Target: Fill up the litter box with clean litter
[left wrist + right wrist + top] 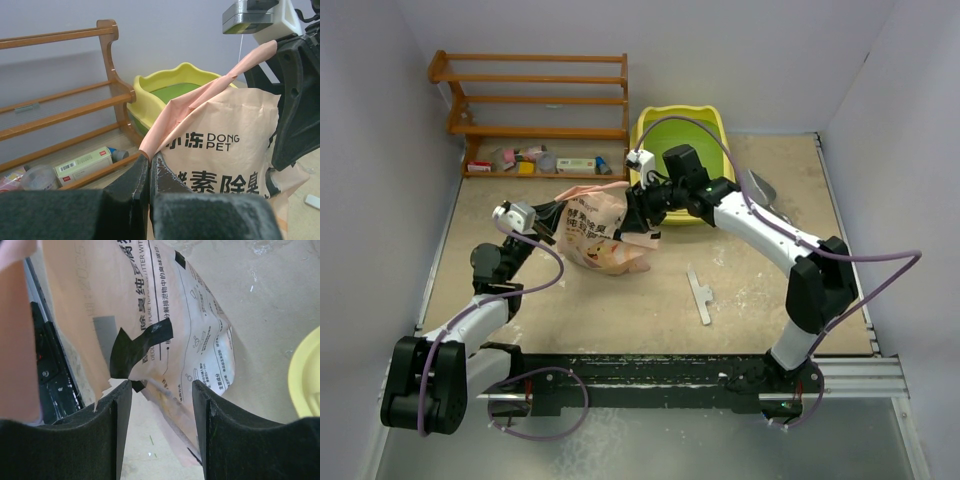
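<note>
Left claw (149, 172): clamped shut on the bag (225, 145) at its pink top edge.
Right claw (162, 390): jaws apart, at the bag's right side.
Litter box (648, 122): far centre, behind the bag, green basin showing.
Bag contents: hidden.

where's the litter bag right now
Top view: the bag sits left of centre, just left of the litter box and in front of the wooden rack.

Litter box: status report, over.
Left gripper shut on bag top edge. Right gripper open at bag's side. Litter box shows green, no litter seen. Right arm over box's front.
</note>
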`<state>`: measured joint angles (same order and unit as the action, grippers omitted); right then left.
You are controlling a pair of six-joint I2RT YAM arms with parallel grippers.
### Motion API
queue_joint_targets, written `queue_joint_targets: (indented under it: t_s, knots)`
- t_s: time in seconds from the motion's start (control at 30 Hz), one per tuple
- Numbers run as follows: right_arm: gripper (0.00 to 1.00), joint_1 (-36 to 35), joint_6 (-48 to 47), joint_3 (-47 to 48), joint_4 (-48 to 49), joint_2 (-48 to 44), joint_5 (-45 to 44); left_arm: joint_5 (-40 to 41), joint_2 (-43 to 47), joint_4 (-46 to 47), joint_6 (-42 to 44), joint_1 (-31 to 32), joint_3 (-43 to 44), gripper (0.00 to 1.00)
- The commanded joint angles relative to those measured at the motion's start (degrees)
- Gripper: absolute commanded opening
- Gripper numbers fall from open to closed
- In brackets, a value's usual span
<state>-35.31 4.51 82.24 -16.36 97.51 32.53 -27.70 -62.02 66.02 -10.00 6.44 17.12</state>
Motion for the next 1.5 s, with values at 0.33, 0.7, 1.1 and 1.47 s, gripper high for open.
queue_joint_targets:
  t_s: [0.33, 0.7, 1.1, 1.47]
  knots:
    - [0.52, -0.2, 0.5, -1.4, 6.4, 0.6, 0.5, -0.7, 1.0, 9.2, -1.9, 0.4, 1.8, 0.0]
    - [0.47, -0.1, 3.0, -5.1, 14.4, -1.5, 6.0, -1.2, 0.2, 9.8, -3.3, 0.4, 2.0, 0.0]
    - [0.38, -0.3, 5.3, -7.6, 19.2, -6.1, 7.5, -2.3, -0.6, 10.1, -4.8, 0.4, 2.6, 0.0]
    - [0.29, -0.5, 4.0, -7.2, 17.2, -5.1, 6.8, -3.5, -1.2, 10.3, -5.8, 0.4, 2.9, 0.0]
